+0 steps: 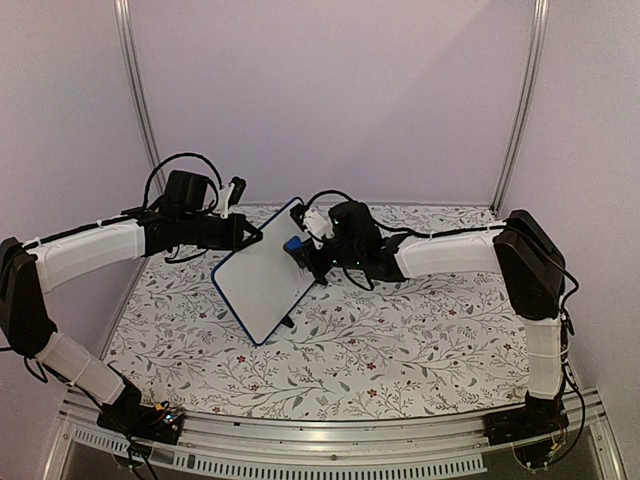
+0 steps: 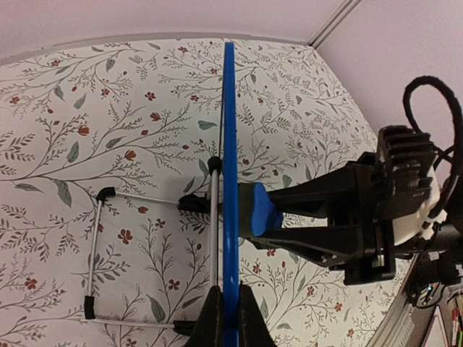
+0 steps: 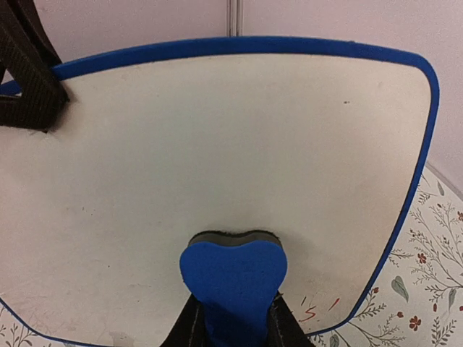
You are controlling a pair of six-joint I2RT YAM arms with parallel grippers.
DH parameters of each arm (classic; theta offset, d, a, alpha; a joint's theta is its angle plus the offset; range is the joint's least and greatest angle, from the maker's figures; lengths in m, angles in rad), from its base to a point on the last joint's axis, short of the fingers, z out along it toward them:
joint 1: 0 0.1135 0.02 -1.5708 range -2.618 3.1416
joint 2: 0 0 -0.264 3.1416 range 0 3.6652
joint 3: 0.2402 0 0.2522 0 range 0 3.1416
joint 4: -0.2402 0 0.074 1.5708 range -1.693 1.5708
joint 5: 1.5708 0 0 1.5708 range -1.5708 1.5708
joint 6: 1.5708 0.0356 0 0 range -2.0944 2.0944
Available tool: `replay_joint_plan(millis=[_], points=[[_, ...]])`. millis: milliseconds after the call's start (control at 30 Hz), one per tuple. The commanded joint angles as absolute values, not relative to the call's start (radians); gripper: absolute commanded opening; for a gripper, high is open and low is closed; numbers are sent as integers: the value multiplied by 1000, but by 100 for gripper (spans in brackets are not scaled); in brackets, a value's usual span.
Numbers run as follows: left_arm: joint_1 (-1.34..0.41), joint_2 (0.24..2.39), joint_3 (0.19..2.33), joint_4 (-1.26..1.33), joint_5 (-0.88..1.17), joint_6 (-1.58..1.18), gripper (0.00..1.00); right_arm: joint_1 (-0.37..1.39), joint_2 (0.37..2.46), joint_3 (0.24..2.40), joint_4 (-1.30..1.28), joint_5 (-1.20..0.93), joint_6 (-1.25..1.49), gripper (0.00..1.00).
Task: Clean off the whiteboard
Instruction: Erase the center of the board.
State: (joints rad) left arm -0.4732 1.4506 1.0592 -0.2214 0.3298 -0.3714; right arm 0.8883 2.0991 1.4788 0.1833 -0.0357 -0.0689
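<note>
There it was, the whiteboard (image 1: 262, 285), standing tilted just left of centre in the overhead view, above the flowered tablecloth (image 1: 400, 350), with its white face turned toward the right side of the frame. The left gripper (image 2: 226, 318) was pinched tight on the board's blue rim, at the bottom middle of its own camera's picture. There the board showed edge-on as a thin blue line running straight up. Left of that line, a wire stand (image 2: 214, 246) with black feet stuck out from the board's back. At the board's right, the right gripper (image 3: 233, 322) was clamped on a blue eraser (image 3: 233, 271). The eraser's dark felt sat flat against the white face, low and central in that wrist view. The face looked nearly clean (a few small red marks (image 3: 318, 311) sat by its lower right corner, just right of the eraser). Whether the board's lower corner touched the cloth, I couldn't tell.
</note>
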Motion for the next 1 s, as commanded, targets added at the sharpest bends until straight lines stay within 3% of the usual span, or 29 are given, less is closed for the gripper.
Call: replay_joint_plan(millis=[0, 600, 967], points=[[-492, 1468, 1055, -258, 370, -374, 0, 881, 2135, 1507, 163, -36, -77, 17], [-491, 1470, 1055, -259, 374, -373, 0, 881, 2199, 1291, 208, -92, -13, 16], [-493, 1472, 1055, -259, 369, -373, 0, 881, 2072, 1345, 202, -39, -55, 16]])
